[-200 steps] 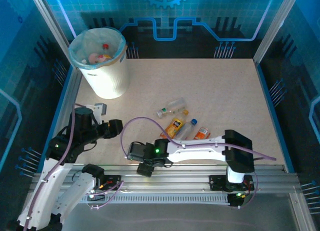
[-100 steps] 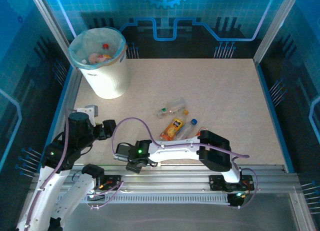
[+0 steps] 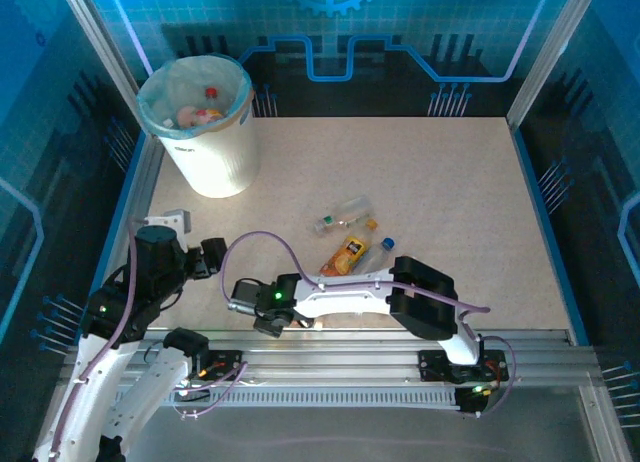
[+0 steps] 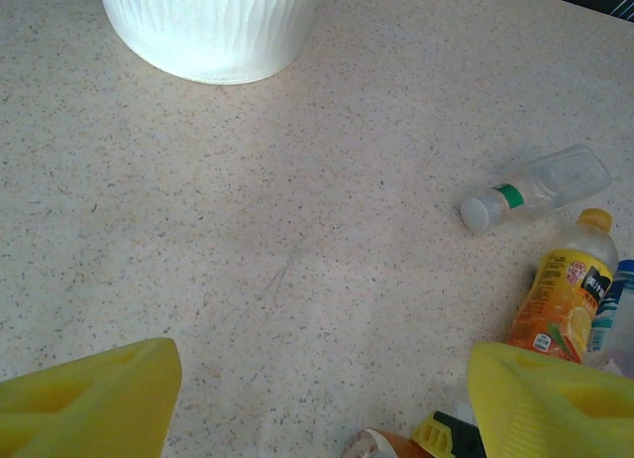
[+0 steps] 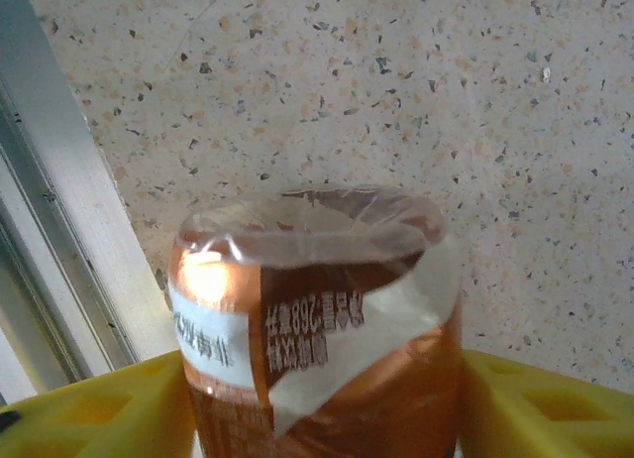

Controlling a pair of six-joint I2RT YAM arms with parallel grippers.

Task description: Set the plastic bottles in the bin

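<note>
Right gripper point(image 5: 327, 399): clenched on a copper-labelled bottle point(image 5: 317, 309), a yellow finger pressed against each side, the crumpled clear base towards the wrist camera; the bottle sits low over the table point(image 3: 450, 182), just beside the metal rail point(image 5: 59, 230) at the near edge; whether it is lifted clear of the surface cannot be told.

Left gripper point(image 4: 322, 406): released, fingers wide apart, nothing between them; it hangs over bare table at the near left.

Outstanding items: four more lie close together mid-table, one now hidden under the right arm; a clear bottle point(image 4: 535, 188) with a green band, on its side; an orange-juice bottle point(image 4: 563, 299) with a yellow cap; a blue-capped bottle point(image 3: 375, 257) touching or just beside it.

Bin point(image 3: 215, 162): stands at the far left corner, well apart from the held bottle; several binned bottles point(image 3: 200, 110) show inside the liner, count unclear.

Assessment: task partly done; part of the load is already deposited; one bottle is in hand but not yet carried across; four remain untouched; judged past the halfway mark, though contents hidden deeper in the bin prevent a firm tally.
</note>
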